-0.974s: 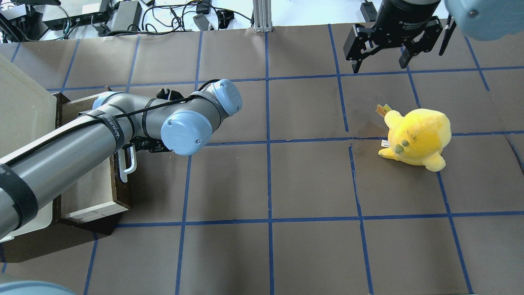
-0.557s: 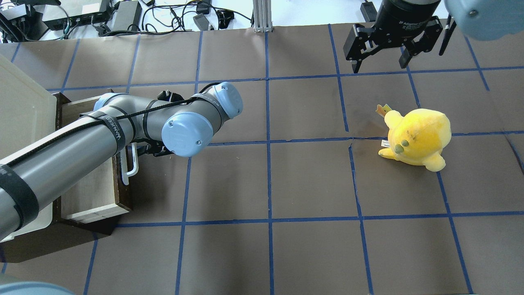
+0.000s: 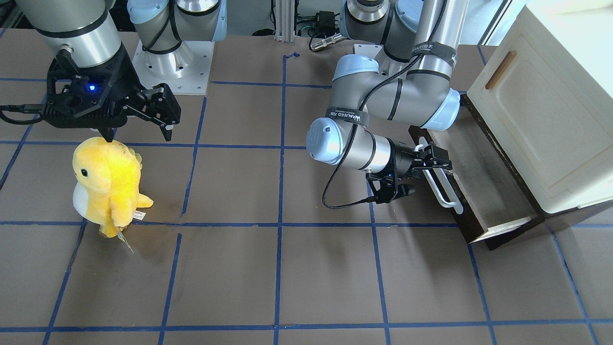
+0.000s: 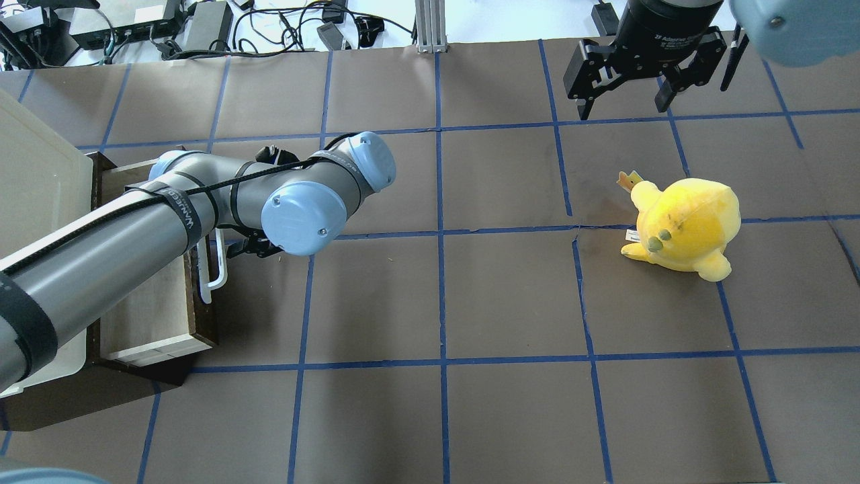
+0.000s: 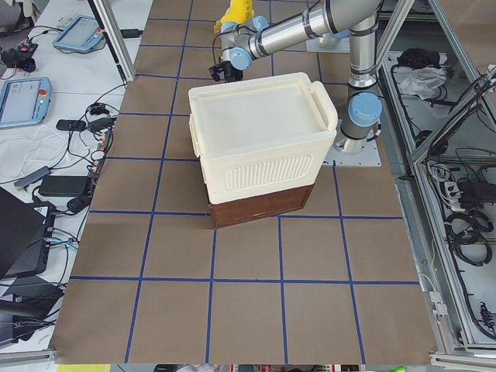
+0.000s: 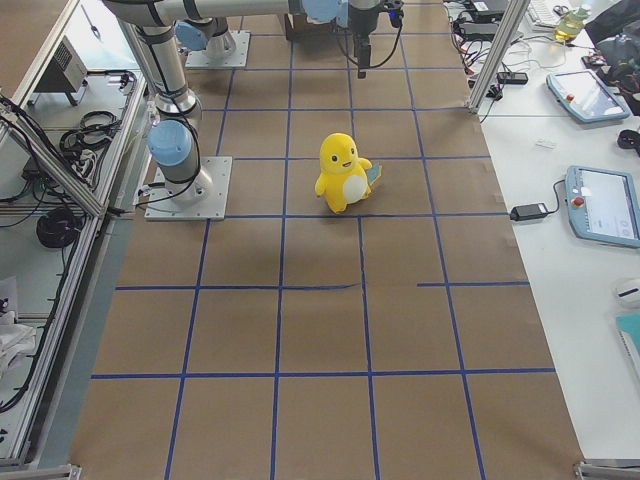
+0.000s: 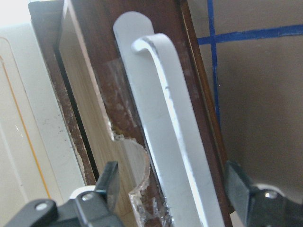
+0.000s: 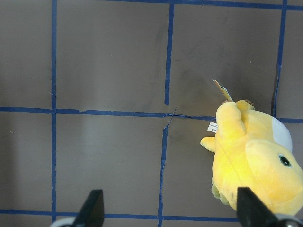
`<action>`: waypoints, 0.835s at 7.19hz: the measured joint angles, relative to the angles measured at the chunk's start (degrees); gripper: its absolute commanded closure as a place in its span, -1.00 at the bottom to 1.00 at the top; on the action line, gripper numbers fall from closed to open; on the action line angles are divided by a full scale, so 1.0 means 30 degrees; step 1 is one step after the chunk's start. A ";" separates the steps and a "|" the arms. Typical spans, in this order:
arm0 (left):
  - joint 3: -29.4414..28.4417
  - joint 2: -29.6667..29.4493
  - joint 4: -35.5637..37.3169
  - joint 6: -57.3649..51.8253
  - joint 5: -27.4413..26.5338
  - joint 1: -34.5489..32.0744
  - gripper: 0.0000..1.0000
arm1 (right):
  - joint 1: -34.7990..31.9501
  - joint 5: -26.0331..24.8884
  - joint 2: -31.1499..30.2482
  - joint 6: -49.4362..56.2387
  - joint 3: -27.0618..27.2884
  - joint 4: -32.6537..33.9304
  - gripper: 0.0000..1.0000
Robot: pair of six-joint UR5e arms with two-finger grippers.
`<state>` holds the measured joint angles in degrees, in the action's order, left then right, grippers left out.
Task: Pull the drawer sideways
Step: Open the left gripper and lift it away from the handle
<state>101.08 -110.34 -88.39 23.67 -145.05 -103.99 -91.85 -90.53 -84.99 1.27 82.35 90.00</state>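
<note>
Since a second earlier the drawer (image 3: 483,191) had slid only slightly further out of the cream cabinet (image 3: 541,124), and the left gripper (image 7: 171,177) had barely shifted. The drawer stood partly open at the robot's far left, its dark front facing toward the robot's right, which was probably the way out. Its white handle (image 7: 170,142) ran along that front, crosswise to the pull. The left gripper met the front squarely with its fingers spread wide, one on each side of the bar, clenched on nothing. Whether a pad touched the handle I could not tell, as the wrist view cropped the fingers. The right gripper (image 4: 625,107), likewise spread and empty, hung well apart from the drawer, near the yellow plush toy (image 4: 682,225).
</note>
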 measured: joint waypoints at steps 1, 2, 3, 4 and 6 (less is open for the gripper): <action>-0.0880 0.0144 0.0095 -0.0872 0.1107 0.0025 -0.62 | 0.0000 0.0000 0.0000 -0.0005 0.0000 0.0000 -1.00; -0.1765 0.0423 0.0131 -0.1773 0.3007 0.0082 -0.62 | 0.0000 0.0000 0.0000 -0.0010 0.0000 0.0000 -1.00; -0.2502 0.0952 0.0137 -0.2797 0.5161 0.0313 -0.67 | 0.0000 0.0000 -0.0001 -0.0012 0.0000 0.0000 -1.00; -0.2999 0.1790 0.0138 -0.4009 0.7459 0.0722 -0.79 | 0.0000 0.0000 -0.0001 -0.0012 0.0000 0.0000 -1.00; -0.3512 0.3898 0.0117 -0.5240 1.1957 0.1991 -0.90 | 0.0000 0.0000 -0.0001 -0.0012 0.0000 0.0000 -1.00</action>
<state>90.54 -98.65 -88.03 7.95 -109.18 -98.02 -91.85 -90.53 -84.99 1.23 82.35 90.00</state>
